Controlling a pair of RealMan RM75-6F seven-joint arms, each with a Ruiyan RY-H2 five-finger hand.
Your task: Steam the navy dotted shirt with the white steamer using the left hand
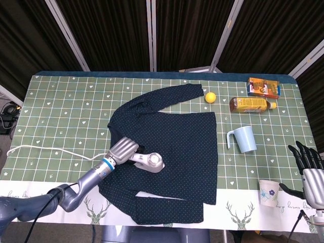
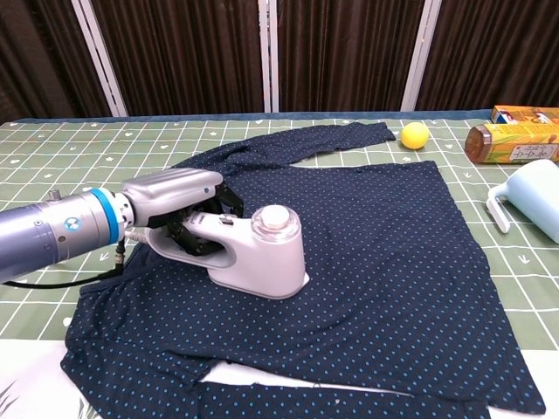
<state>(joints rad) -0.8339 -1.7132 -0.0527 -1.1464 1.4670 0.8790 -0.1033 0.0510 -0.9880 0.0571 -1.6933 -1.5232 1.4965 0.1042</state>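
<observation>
The navy dotted shirt [image 1: 177,147] [image 2: 384,236] lies spread flat across the middle of the table, one sleeve reaching toward the back. On its left part rests the white steamer [image 1: 148,161] [image 2: 258,253], base down on the cloth. My left hand [image 1: 122,150] [image 2: 175,205] grips the steamer's handle from the left side. A white cord [image 1: 50,150] trails from the steamer off to the left edge. My right hand [image 1: 310,163] hangs off the table's right edge with fingers spread and nothing in them.
A yellow ball [image 1: 210,97] [image 2: 414,134] sits by the sleeve end. A brown bottle [image 1: 251,104] [image 2: 511,141] and an orange box [image 1: 263,87] lie at the back right. A light blue pitcher [image 1: 243,139] [image 2: 534,209] and a paper cup [image 1: 269,192] lie on the right.
</observation>
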